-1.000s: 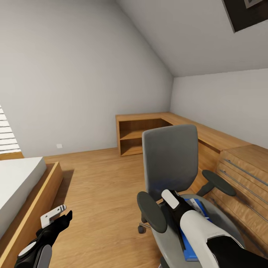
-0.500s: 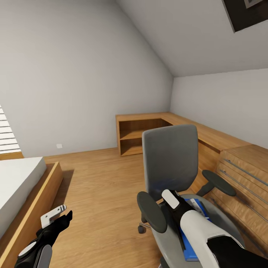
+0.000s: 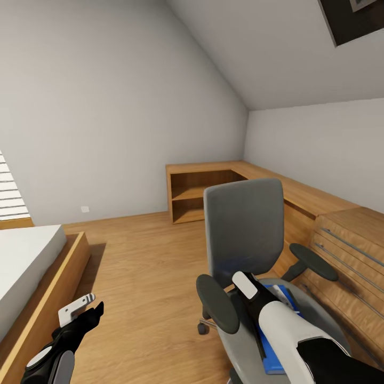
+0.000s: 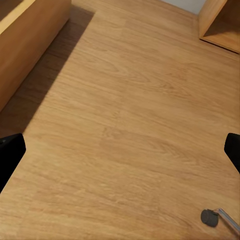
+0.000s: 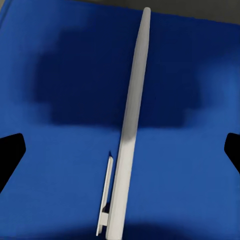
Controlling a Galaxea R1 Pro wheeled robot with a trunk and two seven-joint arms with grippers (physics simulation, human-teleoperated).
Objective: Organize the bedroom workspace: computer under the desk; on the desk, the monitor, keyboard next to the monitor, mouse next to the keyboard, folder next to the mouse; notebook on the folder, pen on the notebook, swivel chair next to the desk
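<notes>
The grey swivel chair (image 3: 244, 229) stands in front of me at the right, facing me, beside the wooden desk (image 3: 306, 196) along the right wall. A blue flat item (image 3: 274, 356) lies on its seat; whether it is the folder or the notebook I cannot tell. A pale grey pen (image 5: 131, 125) lies lengthwise on that blue cover (image 5: 60, 150). My right gripper (image 5: 120, 150) hovers open just above the pen, one dark fingertip on each side. My left gripper (image 3: 80, 313) hangs low at the left over bare floor, open and holding nothing. Monitor, keyboard, mouse and computer are out of view.
A bed (image 3: 24, 261) with a wooden frame fills the left. An open shelf unit (image 3: 194, 197) ends the desk at the back wall. Drawers (image 3: 346, 250) sit under the desk at the right. Wooden floor (image 4: 125, 125) spreads between bed and chair, with a chair caster (image 4: 210, 217) nearby.
</notes>
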